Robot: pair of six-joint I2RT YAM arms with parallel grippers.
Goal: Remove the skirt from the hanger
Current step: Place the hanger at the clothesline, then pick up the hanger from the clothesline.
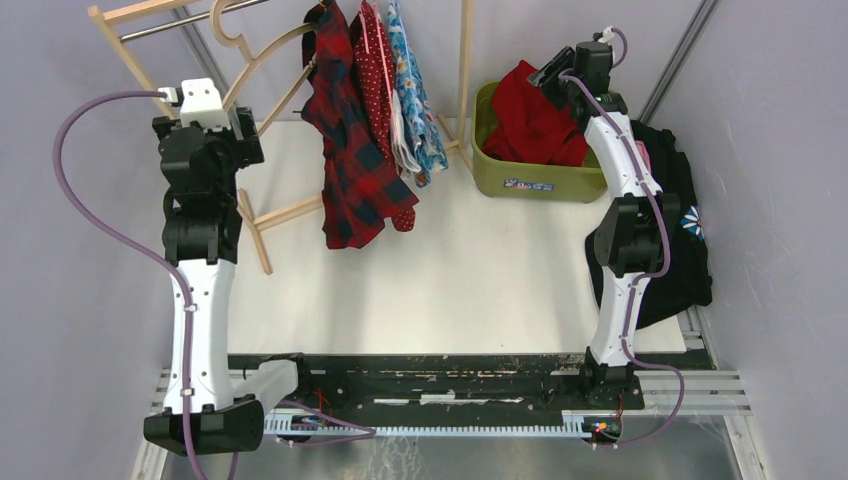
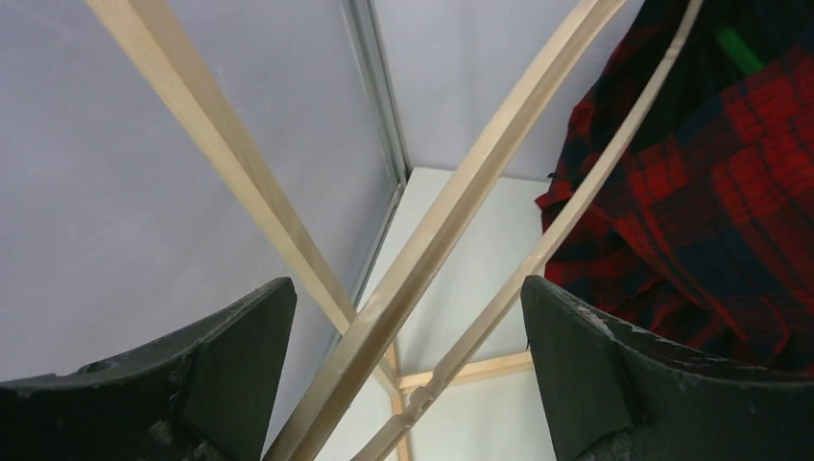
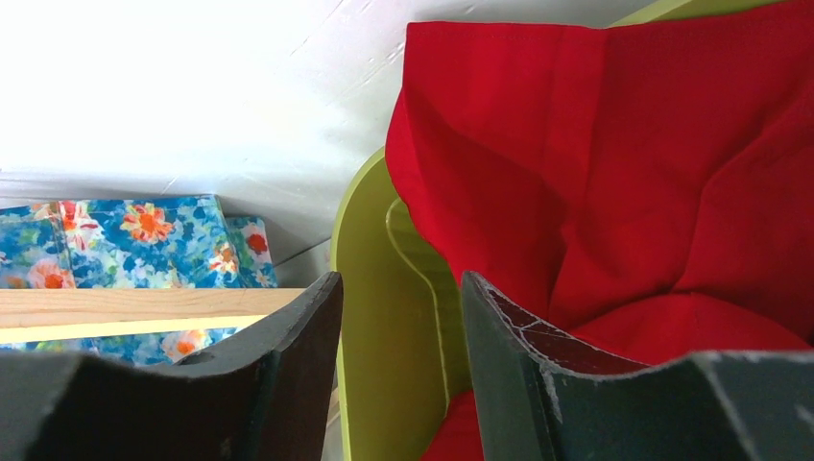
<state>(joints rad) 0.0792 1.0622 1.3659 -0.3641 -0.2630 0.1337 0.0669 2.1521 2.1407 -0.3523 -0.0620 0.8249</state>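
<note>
No word, number or brand can be read in any of the views. The only label is a small white-and-blue sticker [image 1: 528, 184] on the outer wall of the green bin [image 1: 490, 165], on the side of the right pincer [image 1: 550, 72] that faces the arm bases and lower down than it. Its print is too small and blurred to make out.
</note>
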